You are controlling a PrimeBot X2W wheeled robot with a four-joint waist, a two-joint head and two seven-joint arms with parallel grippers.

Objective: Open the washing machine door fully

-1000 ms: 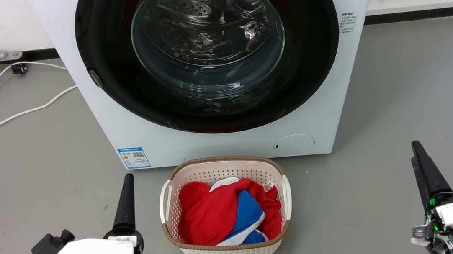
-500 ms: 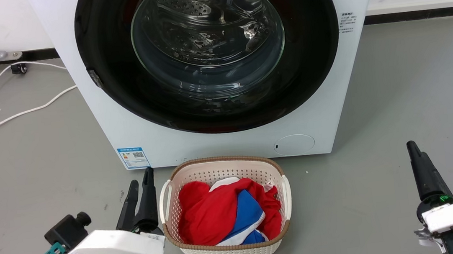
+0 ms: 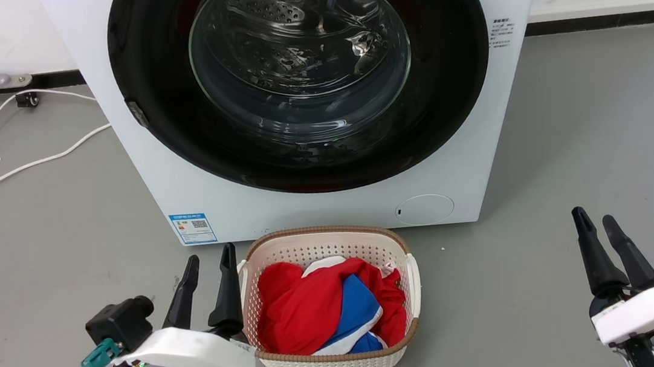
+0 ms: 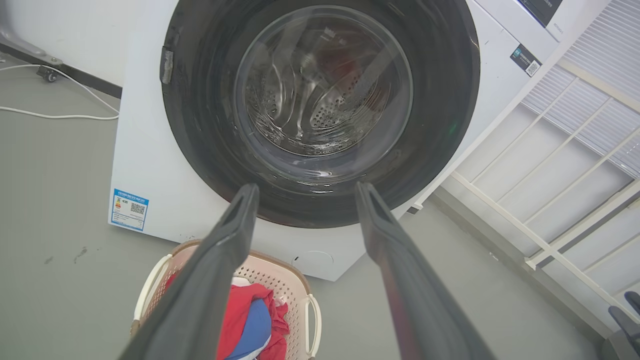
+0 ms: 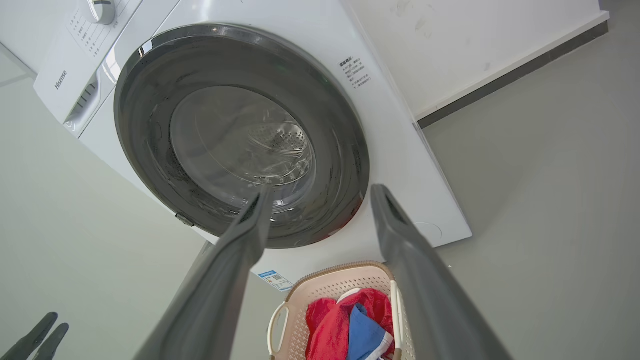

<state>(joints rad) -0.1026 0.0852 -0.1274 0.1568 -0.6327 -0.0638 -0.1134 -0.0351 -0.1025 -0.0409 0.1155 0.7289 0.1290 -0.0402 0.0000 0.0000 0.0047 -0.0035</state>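
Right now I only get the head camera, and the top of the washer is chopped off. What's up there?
Observer: A round white knob sits on the top panel of the washing machine, above the door.
Operator: Is the door shut at the top too, where I can't see?
Observer: From the right wrist camera, its top rim lies flat against the white front. I see no gap, so it looks closed all the way round.
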